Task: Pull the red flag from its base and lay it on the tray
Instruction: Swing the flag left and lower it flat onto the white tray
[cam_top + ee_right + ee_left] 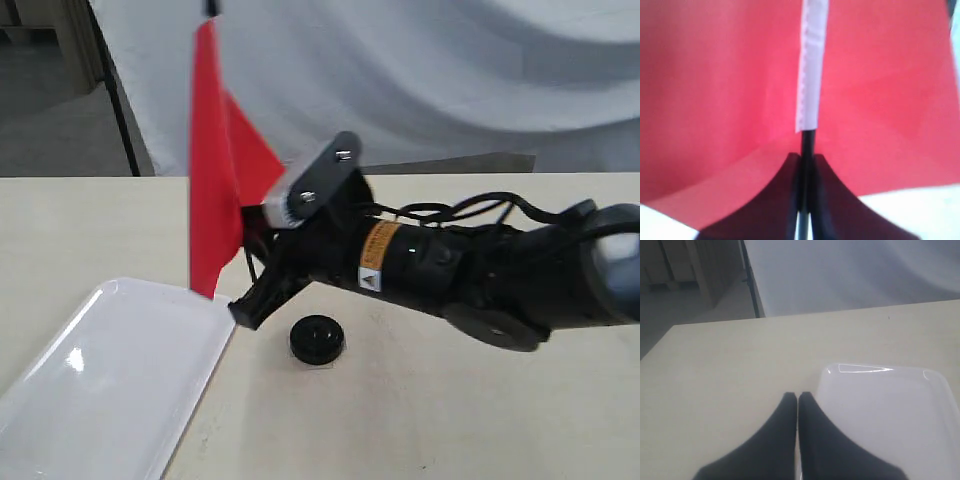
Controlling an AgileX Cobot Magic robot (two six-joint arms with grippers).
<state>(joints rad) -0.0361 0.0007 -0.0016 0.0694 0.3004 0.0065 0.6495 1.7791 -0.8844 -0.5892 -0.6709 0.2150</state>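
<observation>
Red flag (215, 170) aloft, beige table (450, 420), white drape (450, 70)

Right gripper (805, 159) reaches across, clamped; left gripper (797, 397) closed.

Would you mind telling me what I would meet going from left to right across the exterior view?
tray → red flag → base → right arm
</observation>
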